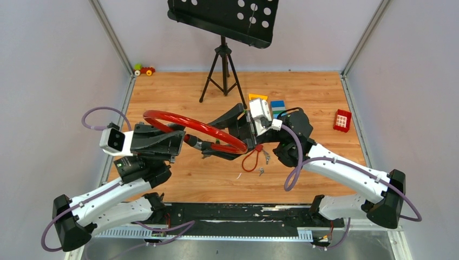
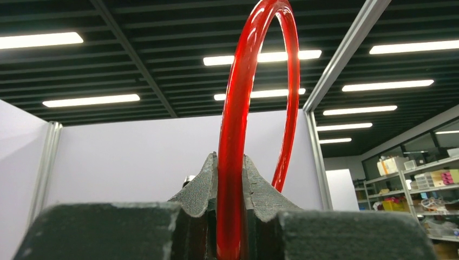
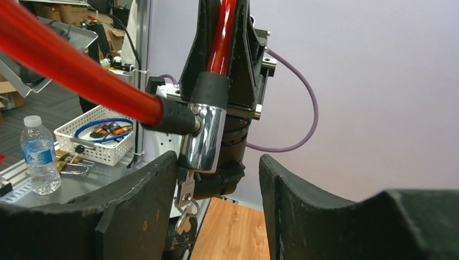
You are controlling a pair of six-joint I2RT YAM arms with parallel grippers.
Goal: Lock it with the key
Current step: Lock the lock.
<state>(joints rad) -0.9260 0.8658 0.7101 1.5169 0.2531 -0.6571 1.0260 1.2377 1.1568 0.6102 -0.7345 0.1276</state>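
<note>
The key (image 3: 185,190) is a thin flat sliver of silvery metal seated in the lower end of the chrome lock barrel (image 3: 204,135); its head hangs down with a small split ring (image 3: 189,208) below it; the barrel joins the black-sleeved ends of the red cable (image 2: 236,108), which is held up off the table (image 1: 303,92).

I judge the key light, stiff and slick, with very little face to pinch; the flat head just under the barrel looks like the place to take it, pads across its broad sides; the ring would only swing and pass on no turning force; a twist off the barrel's axis could bend so thin a blade or pull it out. The cable looks springy, so the barrel may swing away under a push; the turn wants a steady counter-hold.

The left end effector (image 2: 230,162) is clamped narrowly on the red cable, the loop rising from between its pads; the right end effector (image 3: 216,162) stands wide with nothing in it, a finger on either side of the barrel's lower end; the key sits just beside the left-hand finger in that wrist view; whether they touch I cannot tell.

Beyond the table a white slatted basket (image 3: 103,138) holds a blue coil and some small orange and dark parts; a capped water bottle (image 3: 39,157) stands near it; its fill level is hard to read.
</note>
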